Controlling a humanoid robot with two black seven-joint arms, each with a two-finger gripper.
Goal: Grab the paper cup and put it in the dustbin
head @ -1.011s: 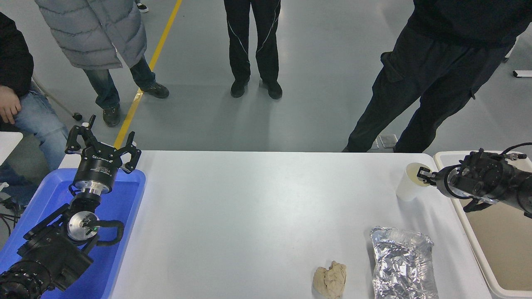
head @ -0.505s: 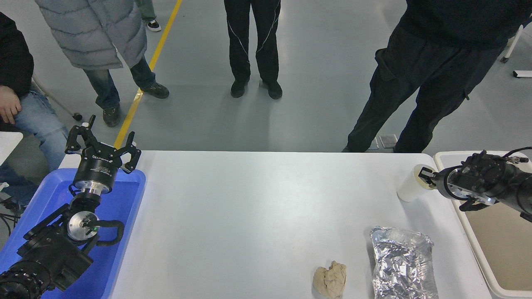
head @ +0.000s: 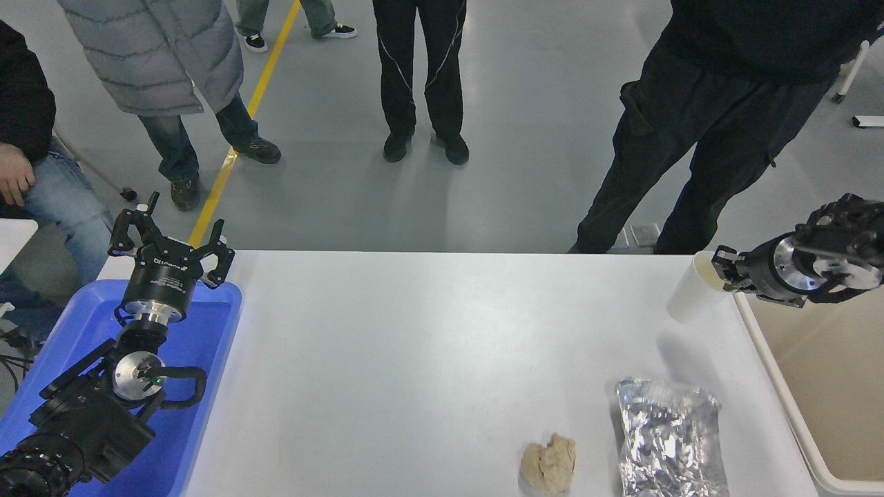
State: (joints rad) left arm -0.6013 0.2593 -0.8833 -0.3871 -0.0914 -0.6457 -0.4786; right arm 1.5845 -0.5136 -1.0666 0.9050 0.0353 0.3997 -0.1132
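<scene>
**Cup lifted beside the bin**

On the white table (head: 428, 345), the right gripper (head: 722, 270) is clamped on the paper cup's (head: 690, 298) rim, holding it tilted above the tabletop, just left of the dustbin (head: 773, 373). The left gripper (head: 169, 241) hangs spread over the blue tray (head: 207, 359).

Only print I spot: pale lettering on black body of left gripper (head: 169, 238), upright from my view, too small to read. Nothing else legible.
</scene>
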